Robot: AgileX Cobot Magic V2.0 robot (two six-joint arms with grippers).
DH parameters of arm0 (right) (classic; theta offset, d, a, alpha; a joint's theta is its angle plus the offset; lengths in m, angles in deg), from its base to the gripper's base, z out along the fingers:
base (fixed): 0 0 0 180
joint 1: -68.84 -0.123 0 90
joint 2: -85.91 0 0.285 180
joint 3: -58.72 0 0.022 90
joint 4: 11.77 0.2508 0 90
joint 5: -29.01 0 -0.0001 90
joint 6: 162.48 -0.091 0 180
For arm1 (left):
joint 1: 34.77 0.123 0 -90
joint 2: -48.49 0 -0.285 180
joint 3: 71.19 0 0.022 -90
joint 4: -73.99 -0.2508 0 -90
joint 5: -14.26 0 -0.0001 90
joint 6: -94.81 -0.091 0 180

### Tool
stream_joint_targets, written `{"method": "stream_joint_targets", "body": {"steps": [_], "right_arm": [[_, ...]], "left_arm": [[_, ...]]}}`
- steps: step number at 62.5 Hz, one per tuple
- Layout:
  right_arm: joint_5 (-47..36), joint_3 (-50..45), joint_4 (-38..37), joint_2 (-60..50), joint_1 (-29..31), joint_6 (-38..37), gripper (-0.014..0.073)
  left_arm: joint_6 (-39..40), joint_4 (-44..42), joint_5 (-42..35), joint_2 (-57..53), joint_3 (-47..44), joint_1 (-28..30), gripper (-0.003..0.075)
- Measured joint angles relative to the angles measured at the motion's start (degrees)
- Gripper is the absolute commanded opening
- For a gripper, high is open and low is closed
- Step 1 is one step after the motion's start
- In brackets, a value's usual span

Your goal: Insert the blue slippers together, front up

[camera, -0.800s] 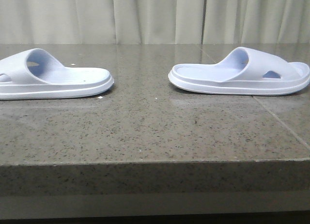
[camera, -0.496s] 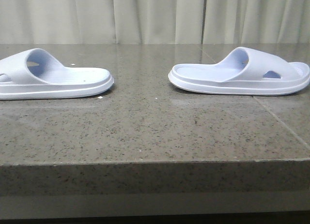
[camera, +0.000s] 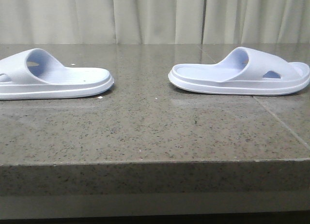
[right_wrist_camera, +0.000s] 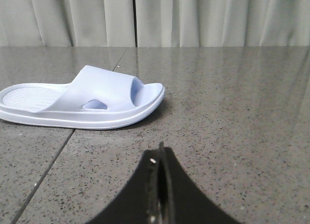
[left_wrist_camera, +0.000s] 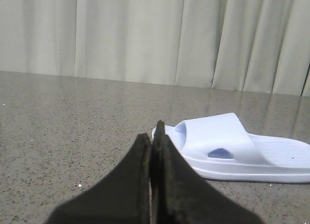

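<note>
Two pale blue slippers lie flat on the stone table, soles down, heels facing each other. The left slipper (camera: 53,79) sits at the left edge of the front view and shows again in the left wrist view (left_wrist_camera: 232,146). The right slipper (camera: 240,74) lies at the right and appears in the right wrist view (right_wrist_camera: 82,103). My left gripper (left_wrist_camera: 154,137) is shut and empty, short of its slipper's toe end. My right gripper (right_wrist_camera: 160,158) is shut and empty, some way from its slipper's toe. Neither gripper shows in the front view.
The speckled grey stone table (camera: 155,132) has a seam line (camera: 281,125) at the right and its front edge (camera: 155,161) close to the camera. A pale curtain (camera: 155,16) hangs behind the table.
</note>
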Motion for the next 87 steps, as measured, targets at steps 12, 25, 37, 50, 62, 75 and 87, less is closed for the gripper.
{"method": "stream_joint_targets", "body": {"steps": [12,25,37,50,62,75,87], "right_arm": [[0.0,0.0,0.0,0.0,0.0,0.0,-0.0068],[0.0,0.0,0.0,0.0,0.0,0.0,-0.0068],[0.0,0.0,0.0,0.0,0.0,0.0,-0.0068],[0.51,2.68,0.0,0.0,0.0,0.0,-0.0068],[3.46,11.36,0.0,0.0,0.0,0.0,-0.0068],[10.18,22.17,0.0,3.27,0.0,0.0,-0.0068],[15.42,30.17,0.0,11.86,0.0,0.0,-0.0068]], "left_arm": [[0.0,0.0,0.0,0.0,0.0,0.0,-0.002],[0.0,0.0,0.0,0.0,0.0,0.0,-0.002],[0.0,0.0,-0.64,0.0,0.0,0.0,-0.002],[0.0,0.0,0.6,0.0,3.36,0.0,-0.002],[0.0,0.0,6.36,0.12,14.29,0.0,-0.002],[0.0,0.0,13.87,5.47,26.61,0.0,-0.002],[0.0,0.0,23.11,13.81,35.6,0.0,-0.002]]}}
